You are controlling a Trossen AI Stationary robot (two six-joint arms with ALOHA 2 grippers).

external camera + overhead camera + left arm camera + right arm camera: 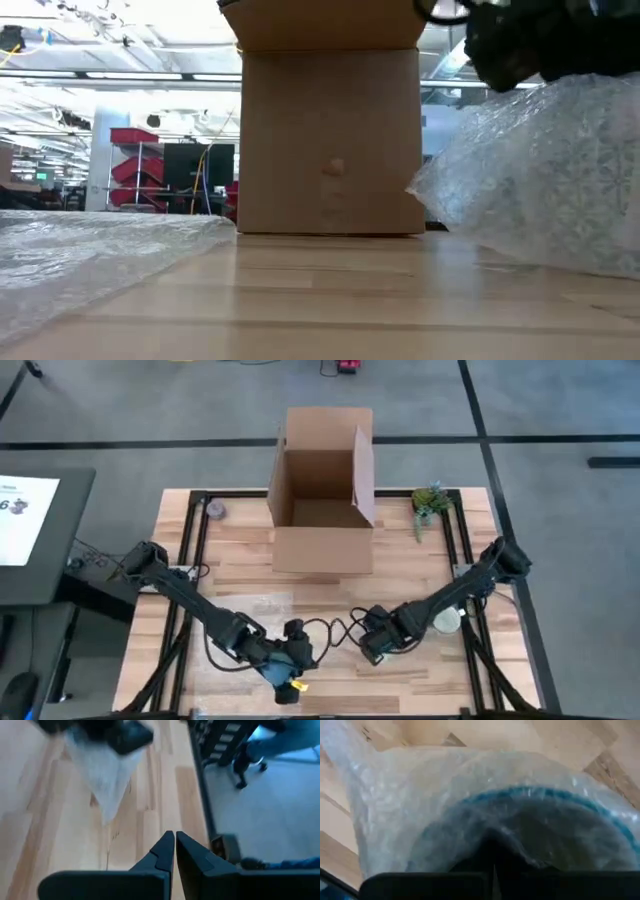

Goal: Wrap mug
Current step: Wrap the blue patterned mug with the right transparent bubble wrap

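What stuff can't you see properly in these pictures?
Mug: right wrist view, bubble wrap blurs it; only a blue rim shows.
Inside of the cardboard box: low view, its front wall hides it.
White thing beside the right arm: high view, too small to name.

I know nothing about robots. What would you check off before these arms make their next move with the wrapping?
1. Bubble wrap covers the mug: ok, its blue rim shows through the wrap in the right wrist view.
2. Wrap closed all the way round: cannot tell, only one side shows.
3. Left gripper free to help: ok, shut with nothing between its fingers.
4. Right gripper has a firm hold on the bundle: cannot tell.
5. Cardboard box ready to receive: ok, flaps up and the top open.
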